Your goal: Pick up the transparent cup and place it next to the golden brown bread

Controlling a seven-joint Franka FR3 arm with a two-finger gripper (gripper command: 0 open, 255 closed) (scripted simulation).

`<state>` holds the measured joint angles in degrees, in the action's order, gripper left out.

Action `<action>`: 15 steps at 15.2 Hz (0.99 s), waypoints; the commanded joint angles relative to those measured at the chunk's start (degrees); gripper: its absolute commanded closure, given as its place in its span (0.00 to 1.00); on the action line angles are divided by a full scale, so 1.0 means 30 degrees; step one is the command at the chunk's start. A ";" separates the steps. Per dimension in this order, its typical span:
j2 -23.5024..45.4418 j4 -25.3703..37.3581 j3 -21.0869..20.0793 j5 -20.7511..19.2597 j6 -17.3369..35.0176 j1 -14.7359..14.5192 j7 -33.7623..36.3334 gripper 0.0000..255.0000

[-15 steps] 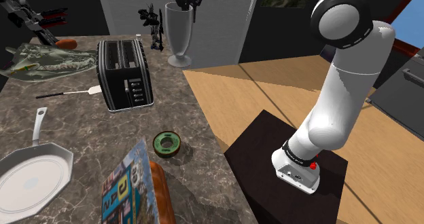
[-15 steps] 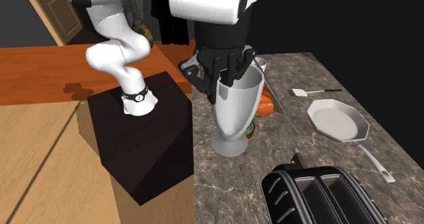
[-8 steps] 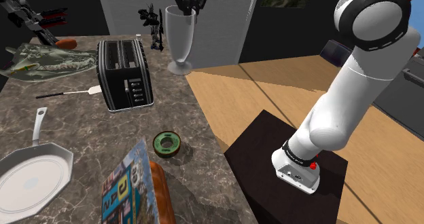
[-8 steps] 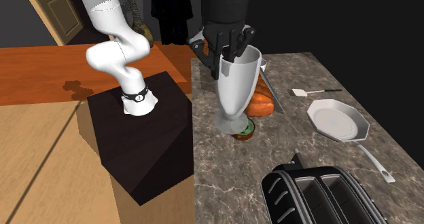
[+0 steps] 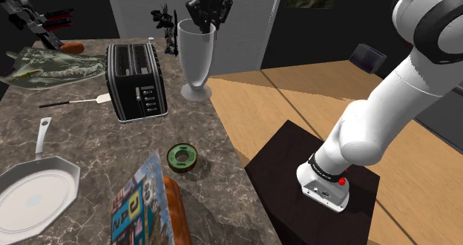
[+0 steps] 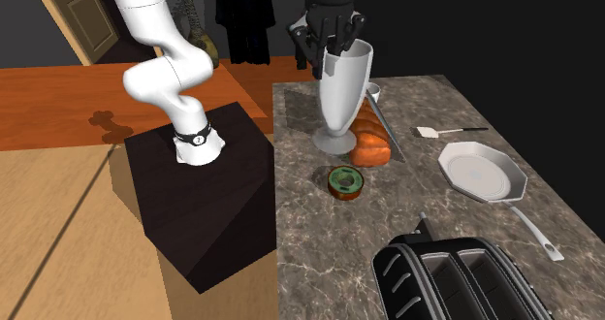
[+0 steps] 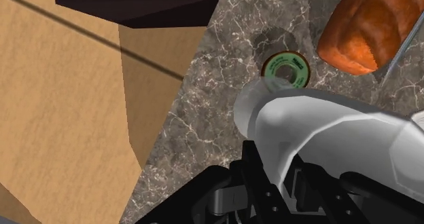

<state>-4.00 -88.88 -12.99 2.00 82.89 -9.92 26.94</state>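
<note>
gripper (image 5: 205, 15) clenched on the rim of the cup (image 5: 196, 54), coming at it from above, one finger inside the rim and one outside

cup is a tall footed glass, pale grey, see-through toward the rim; it hangs upright under the gripper, foot clear of the counter (image 5: 89, 143)

second exterior view: the cup's foot shows at the bread (image 6: 373, 144), on that view's left side of the loaf; can't tell from there whether they touch

wrist view: the cup's foot overlaps the green tape roll (image 7: 286, 68) lying below it; the orange-brown bread is near the roll but apart from it

tape roll lies flat on the counter between the bread and the black toaster (image 5: 136, 80), near the counter edge on the side of the stand (image 5: 315, 180)

shoulder view: bread at the near edge, with a colourful box (image 5: 137, 206) standing tilted just beside it on that view's left

white spatula (image 5: 74, 101) left of the toaster, grey pan (image 5: 33, 195) at near left, both flat on the counter and well apart from the cup

arm rises from the stand and arcs over the wooden floor (image 5: 260, 110) to the cup
</note>
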 commanded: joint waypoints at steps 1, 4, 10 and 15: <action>-0.0919 -0.1018 -0.0372 0.0262 0.0162 -0.0343 0.0739 1.00; -0.1825 -0.1941 -0.1000 0.0621 0.0257 -0.0863 0.1874 1.00; -0.3137 -0.3119 -0.2414 0.1368 0.0330 -0.1915 0.4297 1.00; -0.3699 -0.3470 -0.3769 0.1952 0.0345 -0.2774 0.6482 1.00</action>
<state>-15.02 -99.16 -23.61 7.63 83.71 -17.85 45.26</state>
